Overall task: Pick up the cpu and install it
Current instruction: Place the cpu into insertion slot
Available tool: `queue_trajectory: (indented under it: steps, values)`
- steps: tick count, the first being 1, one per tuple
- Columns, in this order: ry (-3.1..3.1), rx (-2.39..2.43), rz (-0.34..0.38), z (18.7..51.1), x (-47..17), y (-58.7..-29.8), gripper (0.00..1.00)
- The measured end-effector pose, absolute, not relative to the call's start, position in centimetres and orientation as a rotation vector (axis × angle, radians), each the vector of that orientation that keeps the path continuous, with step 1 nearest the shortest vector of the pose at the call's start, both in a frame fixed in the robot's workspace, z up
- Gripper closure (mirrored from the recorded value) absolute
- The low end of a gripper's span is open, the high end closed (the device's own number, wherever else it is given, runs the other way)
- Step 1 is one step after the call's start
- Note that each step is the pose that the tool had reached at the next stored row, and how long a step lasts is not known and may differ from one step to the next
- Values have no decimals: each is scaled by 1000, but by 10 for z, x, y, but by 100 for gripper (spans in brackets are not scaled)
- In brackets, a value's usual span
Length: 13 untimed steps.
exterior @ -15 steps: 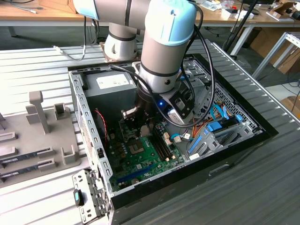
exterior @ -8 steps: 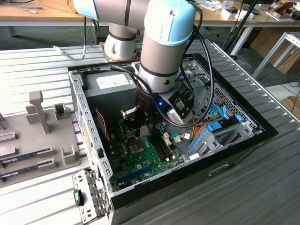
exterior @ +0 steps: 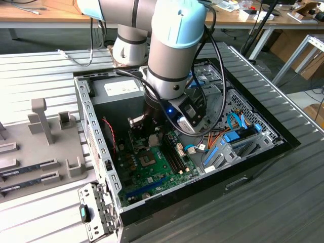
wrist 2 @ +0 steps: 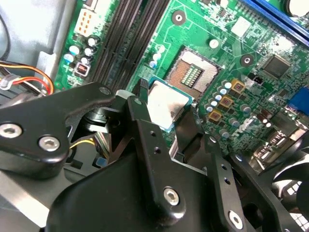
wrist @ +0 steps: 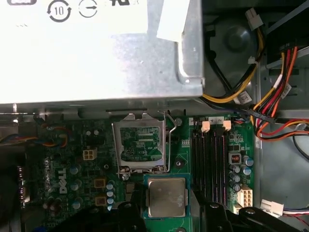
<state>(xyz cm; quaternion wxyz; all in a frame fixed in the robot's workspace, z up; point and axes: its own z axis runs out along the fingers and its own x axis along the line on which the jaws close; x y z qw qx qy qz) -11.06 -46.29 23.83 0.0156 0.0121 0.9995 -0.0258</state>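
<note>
— Where is the cpu to be found?

— In the first wrist view the cpu (wrist: 166, 195) is seen held clear above the green motherboard (wrist: 183, 154), silvery face up.

— And the hand?

— The hand (wrist: 166, 204) is clamped on it. In the second wrist view the dark fingers (wrist 2: 147, 130) are pressed against two opposite edges of the chip.

— Which way is the socket?

— The socket (wrist: 140, 144) lies uncovered just beside the chip, on the side away from the power-supply box (wrist: 96, 48). The memory slots (wrist: 210, 159) run along one flank. No long axis is to be reckoned with, as the chip is square. Its edges are judged roughly parallel to the socket's, and it is not yet seated.
</note>
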Motion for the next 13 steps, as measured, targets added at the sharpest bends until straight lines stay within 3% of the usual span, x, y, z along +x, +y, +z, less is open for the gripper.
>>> queue_trajectory:
  steps: [13]
  values:
    - [3107, -64, -79, 232, -124, -479, 53]
